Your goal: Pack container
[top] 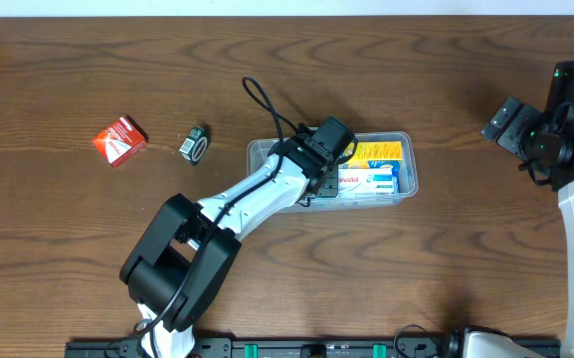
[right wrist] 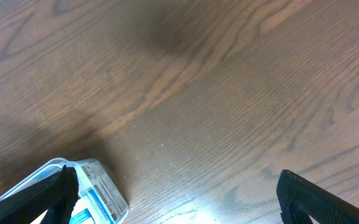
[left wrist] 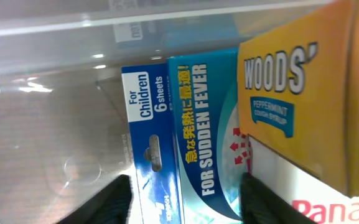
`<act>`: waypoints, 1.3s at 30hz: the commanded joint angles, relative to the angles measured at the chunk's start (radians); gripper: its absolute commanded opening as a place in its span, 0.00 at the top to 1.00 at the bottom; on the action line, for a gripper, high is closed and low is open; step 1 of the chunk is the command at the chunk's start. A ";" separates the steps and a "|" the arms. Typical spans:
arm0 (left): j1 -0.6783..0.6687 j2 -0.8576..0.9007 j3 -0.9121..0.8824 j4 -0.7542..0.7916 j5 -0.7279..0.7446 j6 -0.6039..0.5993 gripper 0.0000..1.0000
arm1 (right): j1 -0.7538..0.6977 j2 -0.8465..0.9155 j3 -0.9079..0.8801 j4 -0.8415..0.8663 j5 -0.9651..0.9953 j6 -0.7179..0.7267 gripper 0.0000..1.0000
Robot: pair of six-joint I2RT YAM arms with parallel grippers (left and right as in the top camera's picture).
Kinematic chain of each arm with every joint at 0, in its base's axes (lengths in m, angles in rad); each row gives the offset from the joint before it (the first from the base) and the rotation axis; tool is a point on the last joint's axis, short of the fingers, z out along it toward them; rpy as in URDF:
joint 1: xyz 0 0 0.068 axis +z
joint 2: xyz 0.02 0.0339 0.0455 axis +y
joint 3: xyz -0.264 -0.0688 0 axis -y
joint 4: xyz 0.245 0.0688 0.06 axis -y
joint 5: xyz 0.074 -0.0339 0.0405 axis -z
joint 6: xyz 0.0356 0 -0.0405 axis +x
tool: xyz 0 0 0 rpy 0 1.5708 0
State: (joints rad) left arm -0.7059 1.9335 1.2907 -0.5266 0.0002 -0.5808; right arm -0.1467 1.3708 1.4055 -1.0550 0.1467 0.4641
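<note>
The container (top: pixel 410 167) is a clear plastic tub at the table's middle, and its corner (right wrist: pixel 107 186) shows in the right wrist view. Inside lie a yellow Woods' box (top: pixel 378 151) (left wrist: pixel 291 93), a blue fever-sheet box (left wrist: pixel 167 124) and a white box (left wrist: pixel 303 193). My left gripper (left wrist: pixel 185 186) reaches down into the tub. Its jaws stand apart, one finger on either side of the blue box, which rests on the tub floor. My right gripper (right wrist: pixel 176 193) hangs wide open over bare wood at the far right (top: pixel 505 124), holding nothing.
A red and white box (top: pixel 119 139) and a small dark green item (top: pixel 195 144) lie on the wood left of the tub. The left arm's black cable loops above the tub's far left corner (top: pixel 262 99).
</note>
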 commanded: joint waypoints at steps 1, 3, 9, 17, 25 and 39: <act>0.000 0.008 -0.011 -0.003 -0.001 -0.004 0.38 | -0.005 0.002 0.004 -0.001 0.007 0.014 0.01; 0.000 0.008 -0.011 -0.003 0.000 -0.005 0.35 | -0.005 0.002 0.004 -0.001 0.007 0.014 0.01; 0.000 0.008 -0.010 -0.002 0.016 -0.005 0.15 | -0.005 0.002 0.004 -0.001 0.007 0.014 0.01; 0.000 0.008 -0.010 0.002 0.018 -0.004 0.10 | -0.005 0.002 0.004 -0.001 0.007 0.014 0.01; 0.003 -0.011 -0.004 0.008 0.017 0.040 0.04 | -0.005 0.002 0.004 -0.001 0.007 0.014 0.01; 0.021 -0.037 -0.004 -0.023 0.014 0.064 0.44 | -0.005 0.002 0.004 -0.001 0.007 0.014 0.01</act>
State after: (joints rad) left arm -0.6998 1.9236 1.2907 -0.5354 0.0193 -0.5308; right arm -0.1467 1.3708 1.4055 -1.0546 0.1471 0.4641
